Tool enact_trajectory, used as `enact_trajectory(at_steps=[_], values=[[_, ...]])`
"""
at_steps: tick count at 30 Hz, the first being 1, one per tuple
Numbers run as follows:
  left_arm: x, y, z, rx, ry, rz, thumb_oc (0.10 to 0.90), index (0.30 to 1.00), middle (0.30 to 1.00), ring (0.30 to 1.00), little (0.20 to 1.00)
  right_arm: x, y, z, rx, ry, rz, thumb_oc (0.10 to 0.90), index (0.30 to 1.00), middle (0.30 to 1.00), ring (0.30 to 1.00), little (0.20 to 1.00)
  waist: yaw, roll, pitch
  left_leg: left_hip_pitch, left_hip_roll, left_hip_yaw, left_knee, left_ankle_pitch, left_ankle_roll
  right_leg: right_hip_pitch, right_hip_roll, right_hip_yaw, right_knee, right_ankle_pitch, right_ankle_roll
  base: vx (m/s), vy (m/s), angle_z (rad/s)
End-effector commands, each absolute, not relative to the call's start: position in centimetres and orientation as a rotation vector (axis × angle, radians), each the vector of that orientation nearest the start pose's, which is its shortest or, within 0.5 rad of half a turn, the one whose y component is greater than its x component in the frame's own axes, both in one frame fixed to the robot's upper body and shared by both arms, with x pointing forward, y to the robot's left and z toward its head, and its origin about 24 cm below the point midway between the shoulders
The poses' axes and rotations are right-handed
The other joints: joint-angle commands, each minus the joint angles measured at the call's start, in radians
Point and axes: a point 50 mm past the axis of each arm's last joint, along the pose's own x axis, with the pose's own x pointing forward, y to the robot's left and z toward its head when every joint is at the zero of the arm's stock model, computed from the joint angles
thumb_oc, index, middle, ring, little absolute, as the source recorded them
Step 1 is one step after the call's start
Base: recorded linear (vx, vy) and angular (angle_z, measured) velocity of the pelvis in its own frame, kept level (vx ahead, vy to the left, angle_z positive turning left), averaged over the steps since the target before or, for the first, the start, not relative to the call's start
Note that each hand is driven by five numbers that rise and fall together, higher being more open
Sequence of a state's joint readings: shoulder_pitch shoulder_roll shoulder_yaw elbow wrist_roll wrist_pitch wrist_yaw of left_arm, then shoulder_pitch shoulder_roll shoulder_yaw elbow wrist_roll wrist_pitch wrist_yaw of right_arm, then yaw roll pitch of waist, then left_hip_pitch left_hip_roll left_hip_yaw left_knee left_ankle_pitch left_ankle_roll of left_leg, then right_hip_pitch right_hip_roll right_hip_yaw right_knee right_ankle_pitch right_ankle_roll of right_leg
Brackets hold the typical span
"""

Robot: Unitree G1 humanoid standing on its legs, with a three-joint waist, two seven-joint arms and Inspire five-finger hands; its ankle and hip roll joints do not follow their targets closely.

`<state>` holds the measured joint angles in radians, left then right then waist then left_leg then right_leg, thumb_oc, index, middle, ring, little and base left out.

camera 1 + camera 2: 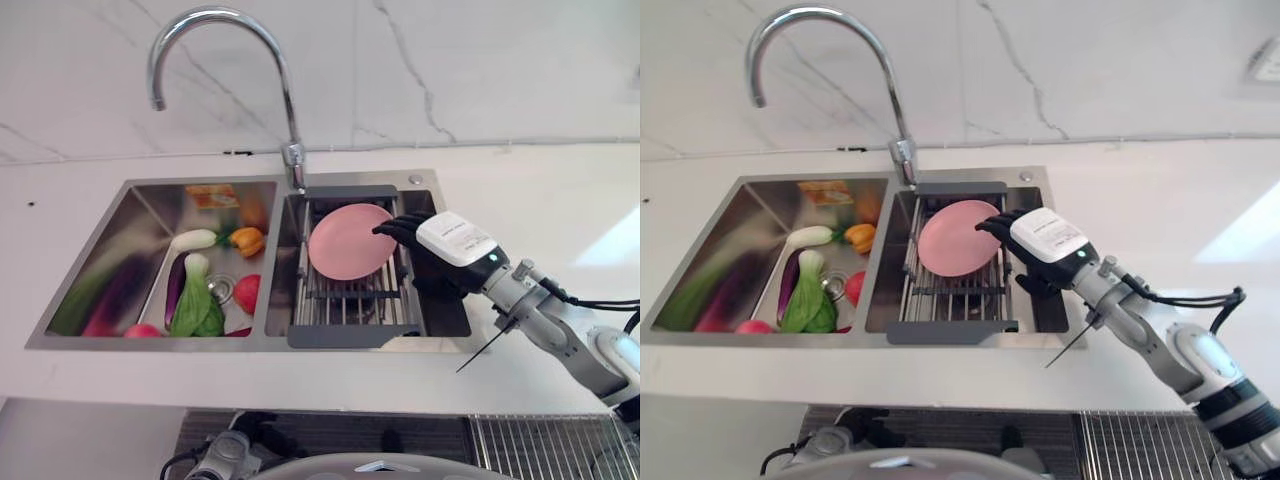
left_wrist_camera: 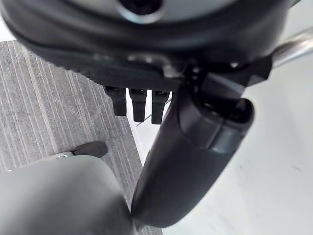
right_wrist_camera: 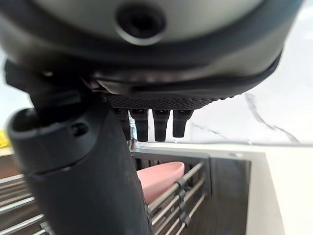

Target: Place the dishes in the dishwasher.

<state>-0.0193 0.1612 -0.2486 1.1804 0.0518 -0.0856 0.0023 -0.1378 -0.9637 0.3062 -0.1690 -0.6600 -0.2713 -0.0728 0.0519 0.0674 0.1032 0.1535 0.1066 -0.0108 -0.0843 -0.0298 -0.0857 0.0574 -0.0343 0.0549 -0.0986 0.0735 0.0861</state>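
left eye view: pink plate (image 1: pixel 347 241) at centre frame, leaning in the sink rack (image 1: pixel 352 300) so its edge can be gripped; right hand (image 1: pixel 425 245) reaches its right rim, fingers spread apart, not yet clamped.
right wrist view: plate below straight fingers (image 3: pixel 159 122).
left wrist view: left hand (image 2: pixel 195 161) idle, fingers relaxed.

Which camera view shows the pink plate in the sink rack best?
The left eye view: the whole pink plate shows tilted in the rack, the right robot hand at its edge. The right eye view matches it. The right wrist view catches one edge.
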Motion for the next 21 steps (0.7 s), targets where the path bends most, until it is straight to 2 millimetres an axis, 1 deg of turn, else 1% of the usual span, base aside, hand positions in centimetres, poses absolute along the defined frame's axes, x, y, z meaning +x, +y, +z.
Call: enact_trajectory(at_steps=[1, 6, 10, 17, 21], values=[[11.6, 15.6, -16.4, 0.283, 1.080, -0.222, 0.800, 0.900, 0.900, 0.900, 0.900, 25.2, -17.8, 16.3, -1.440, -0.780, 0.283, 0.800, 0.900, 0.900, 0.900, 0.900, 0.034, -0.083, -0.059, 0.003, -0.041, 0.003, 0.042, -0.041, 0.002, 0.036, -0.030, 0.004, 0.143, -0.167, 0.051, 0.01, 0.011, 0.09], [10.9, 16.0, -16.7, 0.279, 1.105, -0.194, 0.800, 0.900, 0.900, 0.900, 0.900, 25.1, -17.8, 15.9, -1.403, -0.770, 0.257, 0.800, 0.900, 0.900, 0.900, 0.900, 0.037, -0.082, -0.060, 0.001, -0.047, -0.009, 0.039, -0.040, 0.006, 0.038, -0.039, -0.007, 0.142, -0.165, 0.055, 0.00, 0.010, 0.05], [10.8, 16.1, -16.7, 0.283, 1.108, -0.182, 0.800, 0.900, 0.900, 0.900, 0.900, 25.2, -17.7, 16.0, -1.372, -0.769, 0.240, 0.800, 0.900, 0.900, 0.900, 0.900, 0.038, -0.083, -0.060, 0.001, -0.051, -0.014, 0.037, -0.040, 0.009, 0.035, -0.047, -0.010, 0.145, -0.164, 0.058, 0.00, 0.006, 0.15], [10.9, 16.1, -16.7, 0.297, 1.106, -0.188, 0.800, 0.900, 0.900, 0.900, 0.900, 25.7, -17.1, 14.7, -1.336, -0.714, 0.304, 0.800, 0.900, 0.900, 0.900, 0.900, 0.046, -0.081, -0.061, 0.007, -0.058, -0.016, 0.032, -0.043, 0.013, 0.040, -0.055, -0.016, 0.145, -0.165, 0.060, 0.00, 0.000, 0.00], [10.8, 16.0, -16.7, 0.292, 1.113, -0.192, 0.800, 0.900, 0.900, 0.900, 0.900, 25.5, -16.7, 14.3, -1.301, -0.695, 0.348, 0.800, 0.900, 0.900, 0.900, 0.900, 0.044, -0.080, -0.060, 0.007, -0.060, -0.017, 0.030, -0.042, 0.013, 0.038, -0.059, -0.020, 0.149, -0.166, 0.062, 0.00, 0.000, 0.00]])
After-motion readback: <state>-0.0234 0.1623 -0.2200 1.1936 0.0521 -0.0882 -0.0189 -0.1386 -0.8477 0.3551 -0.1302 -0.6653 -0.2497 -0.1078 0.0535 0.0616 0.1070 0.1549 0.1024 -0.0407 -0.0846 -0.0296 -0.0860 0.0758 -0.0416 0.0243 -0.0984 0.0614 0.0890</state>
